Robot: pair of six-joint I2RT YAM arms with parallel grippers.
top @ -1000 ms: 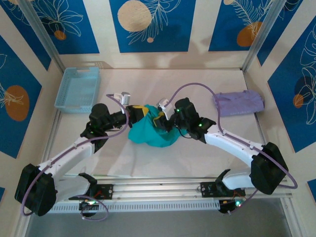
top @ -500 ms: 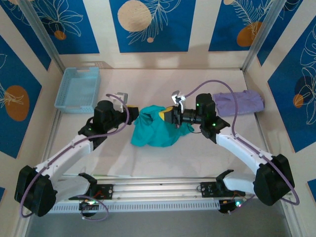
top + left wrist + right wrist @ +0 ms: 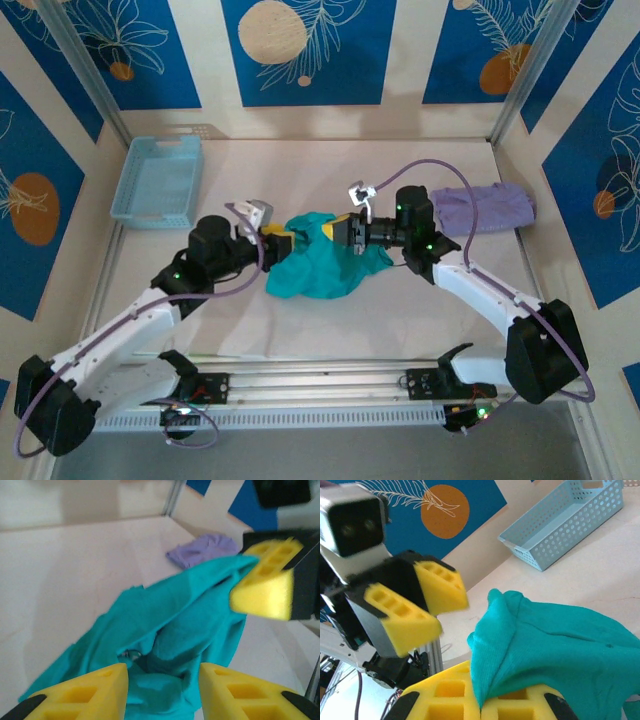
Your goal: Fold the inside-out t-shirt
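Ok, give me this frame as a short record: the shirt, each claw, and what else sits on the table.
t-shirt: teal, bunched mid-table, one edge pulled up
left claw: open, at the shirt's left edge
right claw: shut on the t-shirt's raised edge
basket: light blue, far left corner
lavender garment: folded, far right, apart from the shirt

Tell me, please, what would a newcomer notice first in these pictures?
The crumpled teal t-shirt in the middle stands out, one edge pinched in the shut right gripper. The left gripper faces it, jaws open, close to the cloth. A light blue basket lies far left, a lavender garment far right.
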